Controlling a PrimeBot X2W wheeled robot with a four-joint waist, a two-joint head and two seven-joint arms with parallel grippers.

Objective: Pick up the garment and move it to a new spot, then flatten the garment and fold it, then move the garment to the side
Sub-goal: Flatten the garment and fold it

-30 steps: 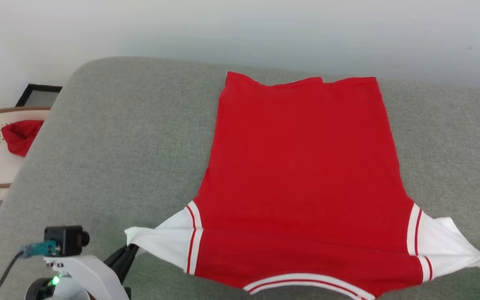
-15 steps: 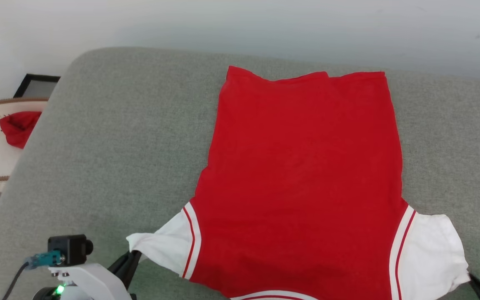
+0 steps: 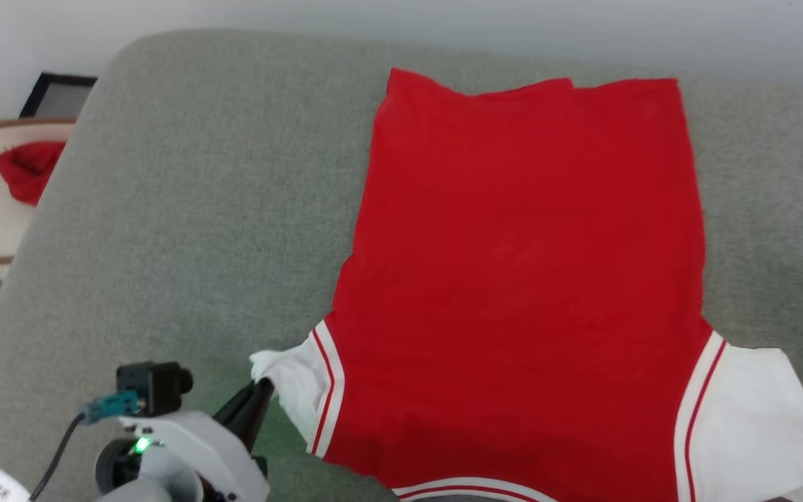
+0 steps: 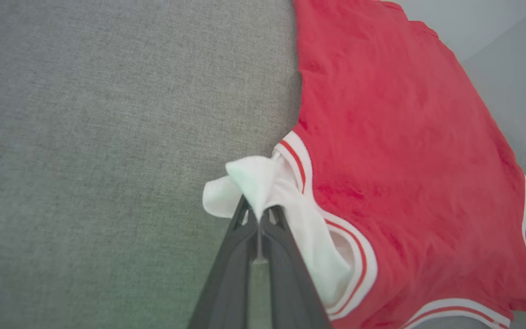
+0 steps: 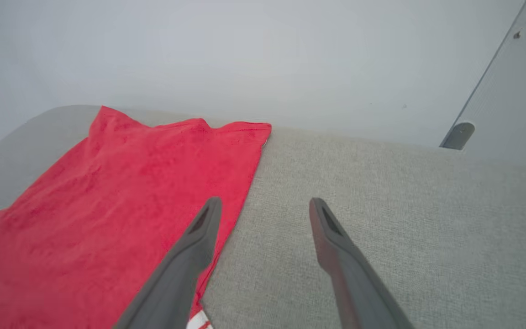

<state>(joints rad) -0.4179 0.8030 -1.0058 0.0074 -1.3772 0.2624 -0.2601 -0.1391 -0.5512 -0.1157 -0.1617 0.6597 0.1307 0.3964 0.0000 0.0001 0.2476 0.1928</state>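
Jaws clamped together on a bunched white shoulder corner of the garment [image 3: 520, 279], the left gripper [image 4: 259, 212] sits near the front edge of the grey cushion [image 3: 185, 209]. Above the cushion's right side, the right gripper [image 5: 265, 203] hovers with jaws wide apart, holding nothing. The garment lies spread across the cushion's middle, plain red side up, hem toward the far edge.

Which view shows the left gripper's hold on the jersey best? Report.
Left wrist view: the left gripper is shut on a white corner of the garment, close up. Head view shows it small; right wrist view shows the red body.
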